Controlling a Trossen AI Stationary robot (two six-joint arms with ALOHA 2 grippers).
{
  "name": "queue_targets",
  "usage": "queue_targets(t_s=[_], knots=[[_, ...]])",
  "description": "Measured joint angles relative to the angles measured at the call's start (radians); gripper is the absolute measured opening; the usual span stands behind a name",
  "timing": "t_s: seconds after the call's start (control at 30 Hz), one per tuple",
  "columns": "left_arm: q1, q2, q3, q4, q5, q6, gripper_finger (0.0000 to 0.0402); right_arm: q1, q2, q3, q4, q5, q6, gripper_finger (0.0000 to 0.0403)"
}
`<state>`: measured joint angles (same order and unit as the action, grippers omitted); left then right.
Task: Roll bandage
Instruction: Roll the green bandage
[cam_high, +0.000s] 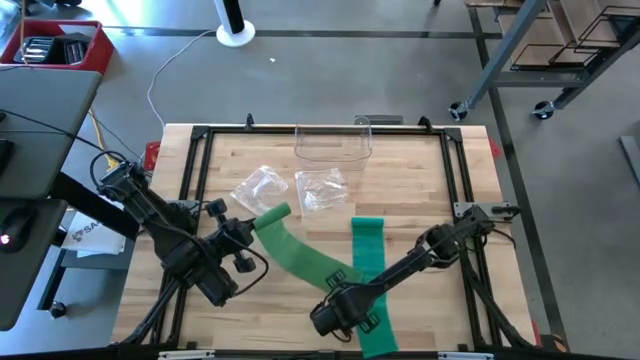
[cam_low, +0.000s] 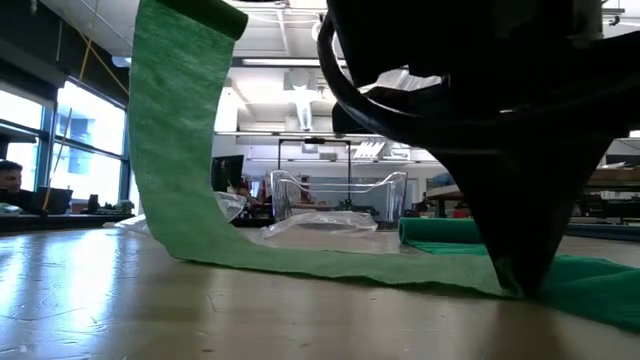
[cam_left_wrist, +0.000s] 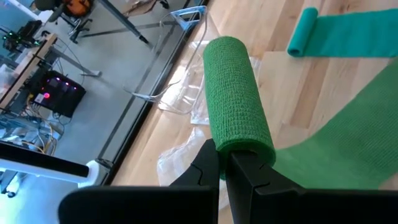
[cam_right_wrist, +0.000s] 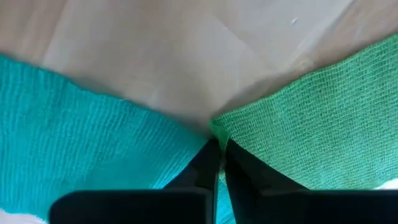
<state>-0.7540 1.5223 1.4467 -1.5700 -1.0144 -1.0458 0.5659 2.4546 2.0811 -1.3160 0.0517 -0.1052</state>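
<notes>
A green bandage is partly rolled. Its roll (cam_high: 272, 215) (cam_left_wrist: 236, 99) hangs above the table, and my left gripper (cam_high: 252, 228) (cam_left_wrist: 227, 163) is shut on it. The unrolled strip (cam_high: 315, 262) (cam_low: 180, 150) drops from the roll and runs along the table toward the near edge. My right gripper (cam_high: 345, 298) (cam_right_wrist: 219, 144) stands over the strip's near end, pointing down, its fingers shut. A second, teal bandage (cam_high: 368, 250) (cam_right_wrist: 87, 155) lies flat beside it, with a small roll (cam_left_wrist: 301, 34) at its far end. My left gripper pinches the roll's near end (cam_left_wrist: 244, 144) between its two fingers, which lie along the roll. The roll is lifted clear and slants up away from the fingers, the strip hanging from it. My right gripper comes from above, and its shut fingertips pinch the green strip's corner edge (cam_right_wrist: 217, 129) where it meets the teal bandage. That part lies on the table (cam_low: 505, 285).
A clear plastic container (cam_high: 333, 145) stands at the table's far middle. Two crumpled clear wrappers (cam_high: 258, 188) (cam_high: 322, 190) lie in front of it. Bare wood shows at the table's right and near left. Black frame rails (cam_high: 465, 180) edge the table.
</notes>
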Motion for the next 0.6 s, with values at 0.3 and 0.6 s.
queue_targets(t_s=[0.3, 0.6], knots=[[0.000, 0.000, 0.000, 0.000, 0.011, 0.000, 0.0001, -0.001, -0.001, 0.000, 0.035, -0.008, 0.030, 0.0052], [0.000, 0.000, 0.000, 0.000, 0.011, 0.000, 0.0001, -0.026, -0.002, 0.000, 0.037, -0.053, 0.064, 0.0169]])
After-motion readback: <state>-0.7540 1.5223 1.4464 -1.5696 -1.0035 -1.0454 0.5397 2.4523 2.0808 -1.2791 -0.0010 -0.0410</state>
